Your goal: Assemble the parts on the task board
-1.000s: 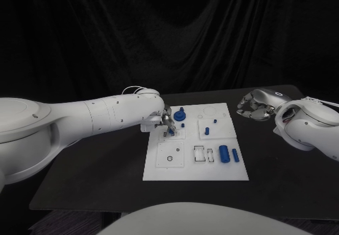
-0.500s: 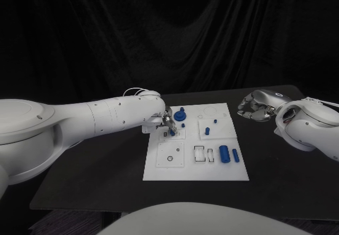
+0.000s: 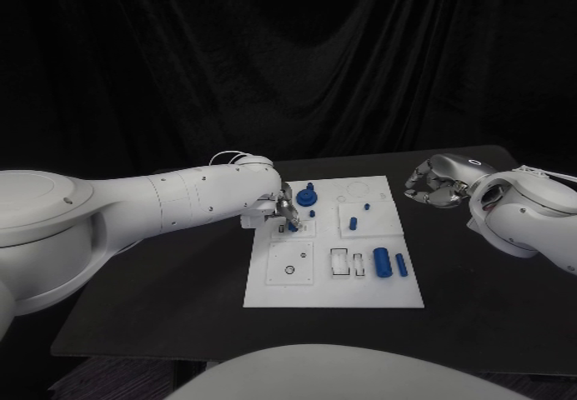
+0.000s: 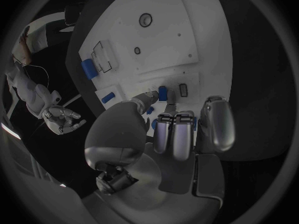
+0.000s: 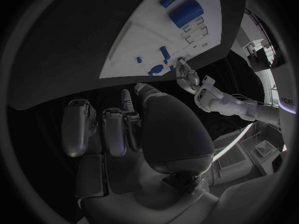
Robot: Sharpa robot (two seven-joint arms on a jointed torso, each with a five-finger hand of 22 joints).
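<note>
head view shows the left hand (image 3: pixel 279 208) down over the upper left part of the task board (image 3: pixel 283 287), with a small blue peg (image 3: pixel 293 225) pinched between its fingertips (image 4: pixel 149 95); from the left wrist view that peg (image 4: pixel 162 92) sits right at the board's surface beside a small dark slot, though i cannot tell whether it is already seated. the right hand (image 3: pixel 433 183) hangs off the board's far right corner, above the bench (image 3: pixel 481 300), fingers curled in and holding nothing

the peg looks like hard plastic: light, stiff, likely smooth enough to slip or twist in metal fingers. a pinch on its upper end, leaving the lower end free to enter the hole, seems the sensible hold, and the push should stay straight down so it doesn't jam or tip

other parts are spread over the board: a round blue knob (image 3: pixel 308 197) just beyond the left hand, a short peg (image 3: pixel 353 222) standing near the middle, a thick blue cylinder (image 3: pixel 381 261) and a thinner bar (image 3: pixel 400 265) lying side by side toward the near right. the cylinder would roll if nudged, so it wants a grip across its sides
</note>
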